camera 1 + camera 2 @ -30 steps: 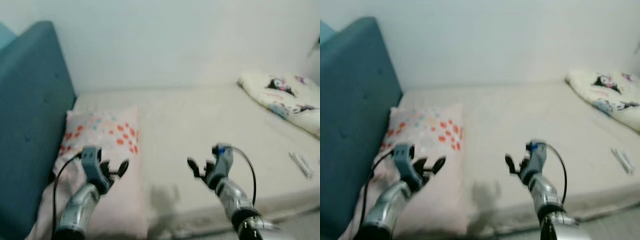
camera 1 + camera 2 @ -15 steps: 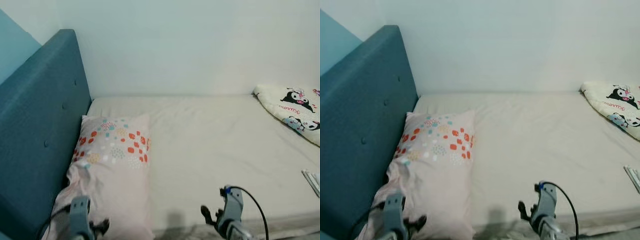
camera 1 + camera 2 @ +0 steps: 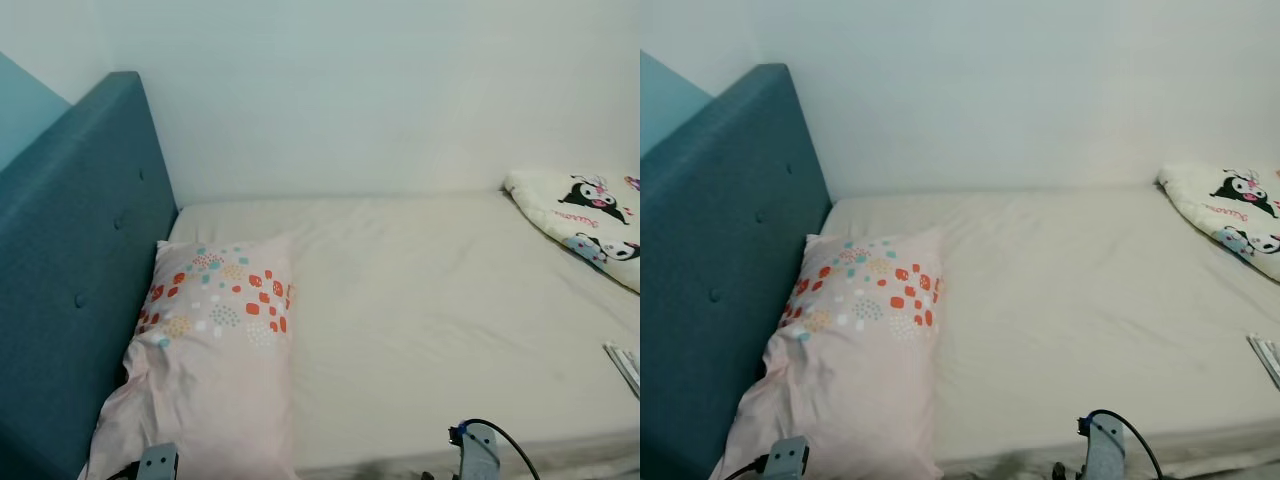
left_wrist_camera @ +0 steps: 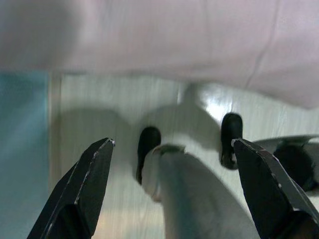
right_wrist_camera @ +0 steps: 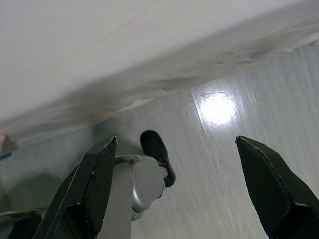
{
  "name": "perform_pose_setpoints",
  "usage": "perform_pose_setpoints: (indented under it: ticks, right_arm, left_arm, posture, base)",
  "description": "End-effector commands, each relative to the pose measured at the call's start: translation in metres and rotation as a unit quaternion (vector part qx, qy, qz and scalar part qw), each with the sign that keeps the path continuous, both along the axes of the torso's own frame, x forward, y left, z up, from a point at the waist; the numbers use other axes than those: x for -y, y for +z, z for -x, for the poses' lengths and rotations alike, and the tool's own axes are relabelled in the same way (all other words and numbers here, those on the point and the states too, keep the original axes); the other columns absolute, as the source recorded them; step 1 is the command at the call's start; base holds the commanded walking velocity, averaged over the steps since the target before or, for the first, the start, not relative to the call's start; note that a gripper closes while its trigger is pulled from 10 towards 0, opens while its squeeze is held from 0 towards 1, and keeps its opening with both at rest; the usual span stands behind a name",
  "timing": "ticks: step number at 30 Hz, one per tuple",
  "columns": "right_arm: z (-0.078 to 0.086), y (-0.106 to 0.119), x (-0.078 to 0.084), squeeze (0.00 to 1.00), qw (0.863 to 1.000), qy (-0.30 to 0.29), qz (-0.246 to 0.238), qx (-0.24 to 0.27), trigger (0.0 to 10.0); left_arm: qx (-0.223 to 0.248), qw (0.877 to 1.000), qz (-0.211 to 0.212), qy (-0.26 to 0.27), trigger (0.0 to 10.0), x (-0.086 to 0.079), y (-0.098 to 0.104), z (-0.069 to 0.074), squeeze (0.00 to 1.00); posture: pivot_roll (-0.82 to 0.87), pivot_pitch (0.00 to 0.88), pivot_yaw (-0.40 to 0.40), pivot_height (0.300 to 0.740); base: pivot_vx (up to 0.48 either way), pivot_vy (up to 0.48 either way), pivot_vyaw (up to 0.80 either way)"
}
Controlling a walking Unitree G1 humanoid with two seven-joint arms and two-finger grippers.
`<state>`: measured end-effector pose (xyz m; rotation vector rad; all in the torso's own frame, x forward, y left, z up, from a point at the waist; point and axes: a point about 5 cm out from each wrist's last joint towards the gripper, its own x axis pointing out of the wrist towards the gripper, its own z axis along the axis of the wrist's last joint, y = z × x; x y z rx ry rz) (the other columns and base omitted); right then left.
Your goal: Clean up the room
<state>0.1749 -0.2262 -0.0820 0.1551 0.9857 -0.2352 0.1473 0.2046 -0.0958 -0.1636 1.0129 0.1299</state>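
Both arms low at bed edge. Left gripper (image 4: 169,194) wide open, empty; right gripper (image 5: 179,191) wide open, empty. Pillow (image 3: 215,350) ahead of left gripper, against headboard (image 3: 70,280). Folded blanket (image 3: 585,215) far beyond right gripper. Small item (image 3: 625,365) at mattress edge, untouched. Tidying looks barely begun.

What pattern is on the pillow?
Pale pink pillow with orange, teal and white dots near its top; clearest in the right eye view.

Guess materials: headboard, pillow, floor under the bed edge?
Headboard: teal woven upholstery, matte, with tufted buttons, likely padded.
Pillow: soft pale pink printed fabric, creased and slumped, probably cotton or similar.
Floor: pale wood-grain planks, glossy since a lamp glare reflects; laminate or vinyl, can't tell which.
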Motion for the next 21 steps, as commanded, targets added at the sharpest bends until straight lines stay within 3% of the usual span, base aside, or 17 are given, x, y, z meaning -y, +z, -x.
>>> perform_pose_setpoints:
  ticks: [1,13,21]
  right_arm:
    - [0.0042,-0.0024,-0.0013,0.00,1.000,0.004,0.005,-0.013,10.0]
    - [-0.0039,0.0011,-0.0027,0.00,1.000,0.011,0.008,-0.001,10.0]
    - [0.0000,-0.0007,-0.0026,0.00,1.000,0.014,0.012,-0.008,10.0]
  left_arm:
    - [-0.018,1.000,-0.010,-0.003,10.0,-0.0066,-0.0026,0.0094,0.00]
    - [-0.022,0.999,-0.010,-0.023,10.0,-0.0021,-0.0033,0.0088,0.00]
    - [-0.022,0.999,-0.010,-0.026,10.0,-0.0009,-0.0033,0.0080,0.00]
  posture:
    - [-0.07,0.000,-0.043,0.740]
    - [-0.07,0.000,-0.038,0.740]
    - [-0.07,0.000,-0.040,0.740]
  base:
    - [0.000,-0.480,0.00]
    - [0.000,-0.480,0.00]
    - [0.000,-0.480,0.00]
